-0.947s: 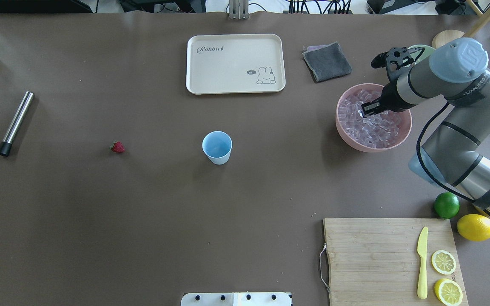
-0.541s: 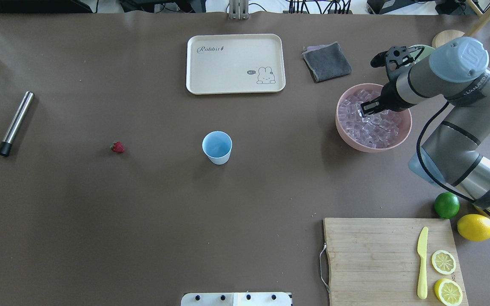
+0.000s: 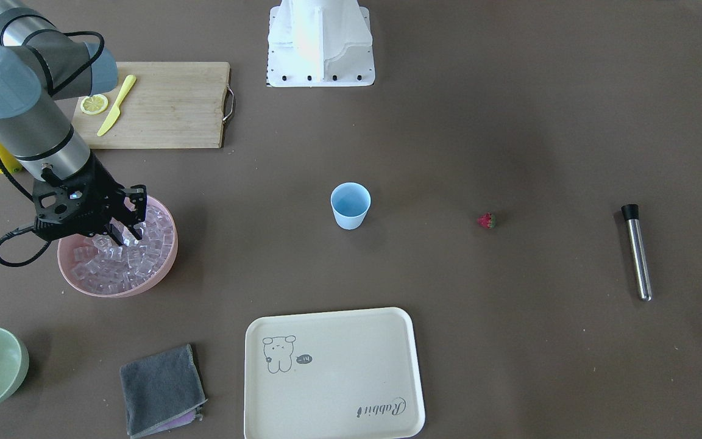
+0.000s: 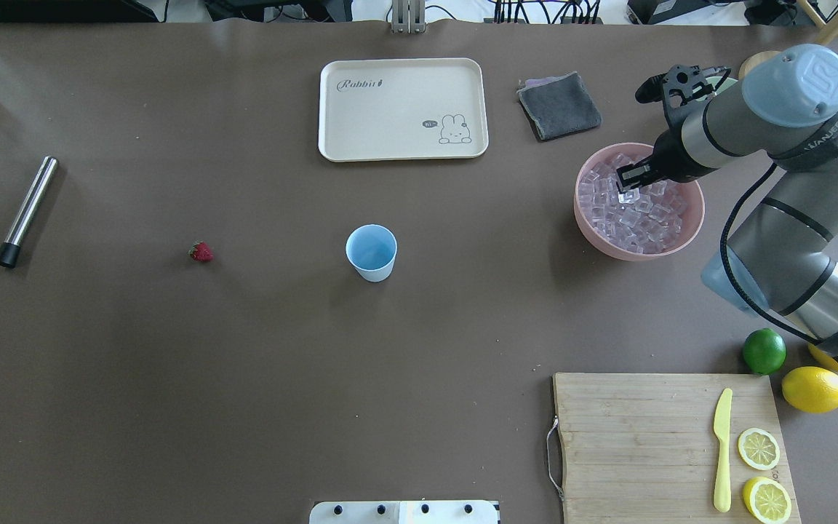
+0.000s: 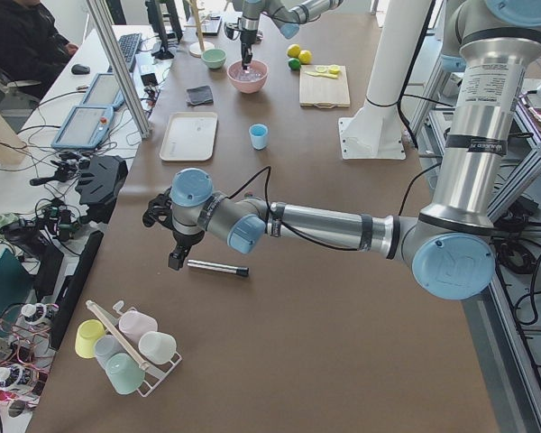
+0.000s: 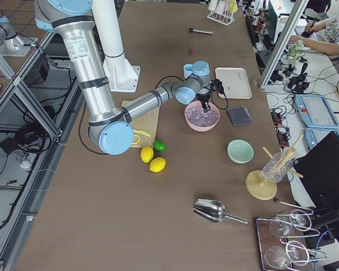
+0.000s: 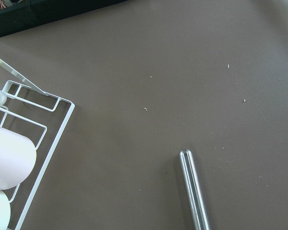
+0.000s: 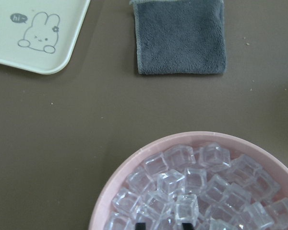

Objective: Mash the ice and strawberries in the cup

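my left gripper [image 5: 174,260] hangs by the bare end of the slim steel muddler rod [image 4: 25,212]; i can't tell how its jaws stand. the tiny red strawberry with a green cap [image 4: 201,252] lies at 9 o'clock of the small light blue plastic cup [image 4: 371,252], which stands upright and looks empty. my right gripper [image 4: 628,191] is down in the wide pink bowl [image 4: 583,218], its fingers narrowed onto one of the small clear glossy ice cubes [image 4: 644,218], i judge. the cup sits at about 9 o'clock from that claw, well apart.
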